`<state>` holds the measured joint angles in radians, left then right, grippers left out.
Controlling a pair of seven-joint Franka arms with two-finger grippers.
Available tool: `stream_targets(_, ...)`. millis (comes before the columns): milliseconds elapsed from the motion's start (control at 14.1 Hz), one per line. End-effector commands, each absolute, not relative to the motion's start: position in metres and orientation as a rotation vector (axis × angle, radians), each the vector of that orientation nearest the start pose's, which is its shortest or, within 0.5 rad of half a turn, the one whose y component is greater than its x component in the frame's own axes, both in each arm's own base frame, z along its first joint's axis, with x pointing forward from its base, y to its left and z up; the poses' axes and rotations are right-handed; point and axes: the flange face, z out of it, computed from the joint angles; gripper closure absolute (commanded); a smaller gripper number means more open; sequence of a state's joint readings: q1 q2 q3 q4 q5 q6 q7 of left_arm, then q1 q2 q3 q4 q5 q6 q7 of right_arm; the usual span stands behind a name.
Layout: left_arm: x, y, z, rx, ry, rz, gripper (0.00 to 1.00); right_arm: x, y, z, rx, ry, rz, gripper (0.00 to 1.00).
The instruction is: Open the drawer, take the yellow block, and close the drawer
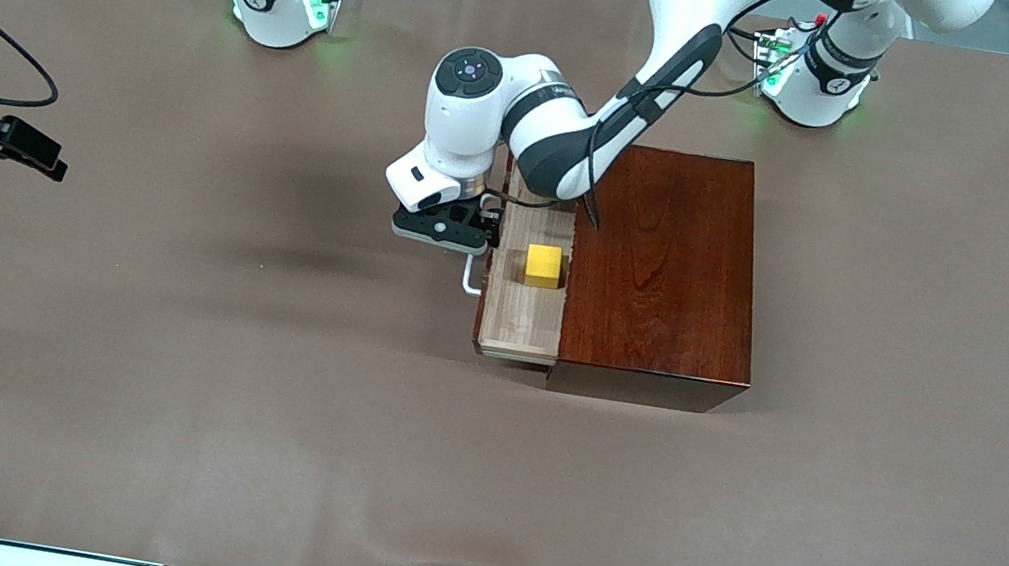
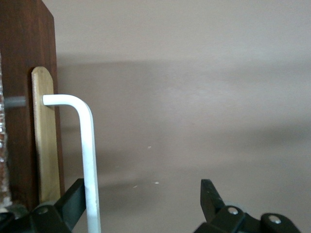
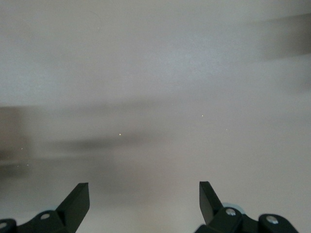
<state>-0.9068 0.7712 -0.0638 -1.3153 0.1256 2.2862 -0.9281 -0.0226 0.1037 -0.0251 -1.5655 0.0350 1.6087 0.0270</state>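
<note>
The drawer (image 1: 522, 311) stands partly pulled out of the dark reddish-brown wooden box (image 1: 663, 273), its pale wood floor showing. The yellow block (image 1: 544, 266) sits inside the drawer, just beside the box's front edge. The left gripper (image 1: 440, 230) hangs at the drawer's front, over the white U-shaped handle (image 1: 471, 276). In the left wrist view its jaws stand apart, and the handle's white bar (image 2: 88, 160) runs close inside one black finger (image 2: 73, 199), with the other finger (image 2: 210, 196) well clear over the brown table cover (image 1: 155, 319). The block lies past the drawer front from those jaws, not between them.

The right gripper (image 3: 144, 201) waits over bare table cover toward the right arm's end, jaws wide apart, nothing between them.

No brand, label or writing can be read anywhere.
</note>
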Motion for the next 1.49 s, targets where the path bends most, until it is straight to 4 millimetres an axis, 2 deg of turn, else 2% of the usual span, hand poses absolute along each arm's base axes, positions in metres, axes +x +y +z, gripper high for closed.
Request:
stream_targets(0, 0.414, -0.661, 0.308, -3.387, 0.164, -0.298, 0.00, 0.589, -0.024, 0.574, -3.096, 0.125, 0.094, 0.00)
stream_targets(142, 0.411, -0.665, 0.308, -3.401, 0.133, -0.296, 0.00, 0.589, -0.025, 0.573, -3.094, 0.127, 0.097, 0.00)
stream_targets(284, 0.411, -0.665, 0.317, -3.412, 0.123, -0.305, 0.00, 0.589, -0.025, 0.572, -3.094, 0.127, 0.099, 0.00)
stream_targets(426, 0.412, -0.662, 0.319, -3.396, 0.116, -0.284, 0.00, 0.589, -0.025, 0.572, -3.094, 0.127, 0.099, 0.00)
stream_targets(924, 0.421, -0.648, 0.346, -3.367, 0.036, -0.223, 0.00, 0.593, -0.019, 0.566, -3.093, 0.119, 0.107, 0.00)
stream_targets(1208, 0.422, -0.638, 0.391, -3.396, -0.031, -0.167, 0.00, 0.601, -0.001, 0.551, -3.093, 0.075, 0.124, 0.00)
stream_targets(1421, 0.438, -0.611, 0.435, -3.396, -0.124, -0.098, 0.00, 0.610, 0.021, 0.526, -3.097, 0.020, 0.185, 0.00)
